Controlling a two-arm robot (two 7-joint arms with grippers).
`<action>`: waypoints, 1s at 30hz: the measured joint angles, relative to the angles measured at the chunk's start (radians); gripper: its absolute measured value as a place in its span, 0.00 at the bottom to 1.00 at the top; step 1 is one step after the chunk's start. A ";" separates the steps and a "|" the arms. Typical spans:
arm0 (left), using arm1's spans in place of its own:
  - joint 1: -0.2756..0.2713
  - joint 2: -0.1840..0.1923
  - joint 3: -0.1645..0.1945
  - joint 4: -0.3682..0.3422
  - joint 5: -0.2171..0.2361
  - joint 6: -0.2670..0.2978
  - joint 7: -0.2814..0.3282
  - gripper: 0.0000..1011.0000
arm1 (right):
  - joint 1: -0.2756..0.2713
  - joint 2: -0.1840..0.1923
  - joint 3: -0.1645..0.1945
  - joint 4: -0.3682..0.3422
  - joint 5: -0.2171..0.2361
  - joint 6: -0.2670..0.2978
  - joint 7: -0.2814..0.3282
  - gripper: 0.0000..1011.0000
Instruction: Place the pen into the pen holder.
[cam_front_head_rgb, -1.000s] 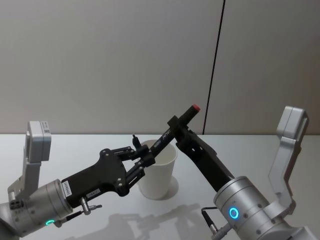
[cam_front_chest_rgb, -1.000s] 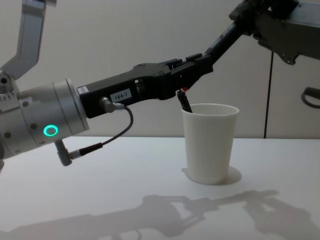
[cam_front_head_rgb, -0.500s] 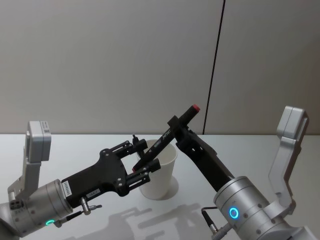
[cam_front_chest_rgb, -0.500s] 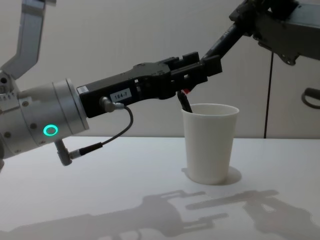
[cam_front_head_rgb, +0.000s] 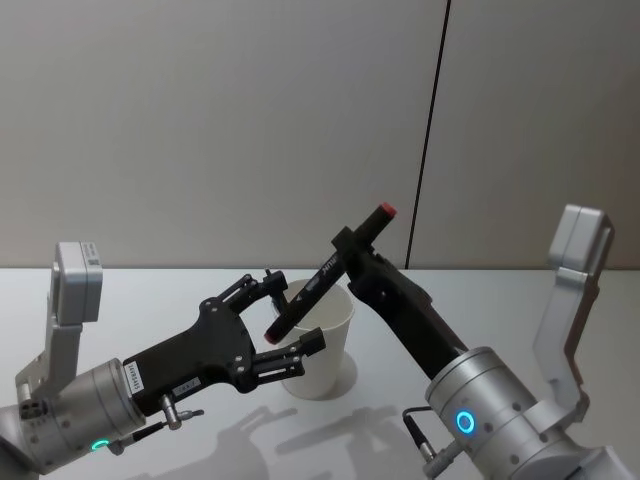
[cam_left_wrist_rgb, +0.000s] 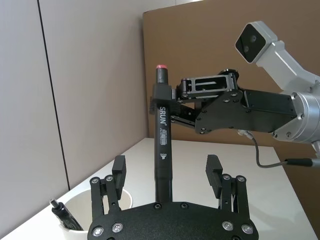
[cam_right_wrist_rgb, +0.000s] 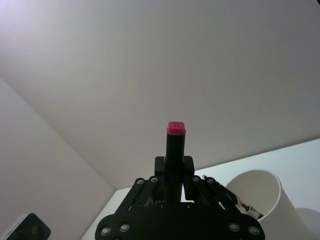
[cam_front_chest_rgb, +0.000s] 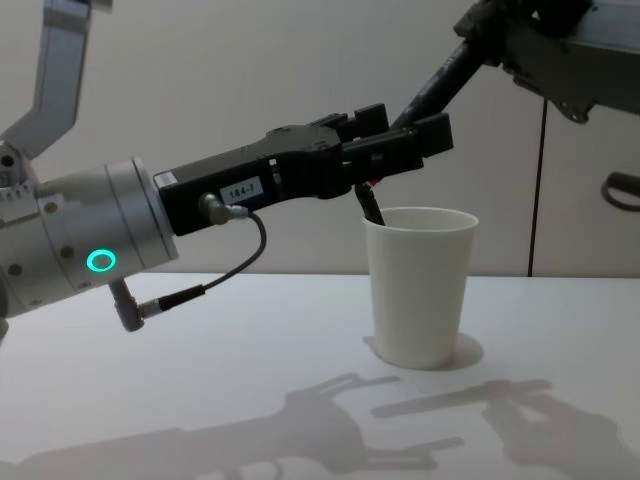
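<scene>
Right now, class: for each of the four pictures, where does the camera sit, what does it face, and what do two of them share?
Head: high, looking down at both arms, the cup and the pen.
Chest: low, looking across the table; left gripper open by the pen.
Left wrist: behind its own open fingers, facing the right gripper.
Right wrist: behind its shut fingers on the pen.
All share pen and cup.

black pen (cam_front_head_rgb: 322, 283) tilted above white pen holder (cam_front_head_rgb: 318, 345).
</scene>
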 joint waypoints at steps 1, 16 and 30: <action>0.000 0.000 0.000 0.000 0.000 0.000 0.000 0.99 | 0.002 0.003 -0.002 0.001 -0.005 -0.002 0.003 0.19; 0.000 0.000 0.000 0.000 0.000 0.000 0.000 0.99 | 0.061 0.053 -0.004 0.045 -0.112 -0.056 0.034 0.19; 0.000 0.000 0.000 0.000 0.000 0.000 0.000 0.99 | 0.091 0.097 0.006 0.071 -0.225 -0.110 0.048 0.19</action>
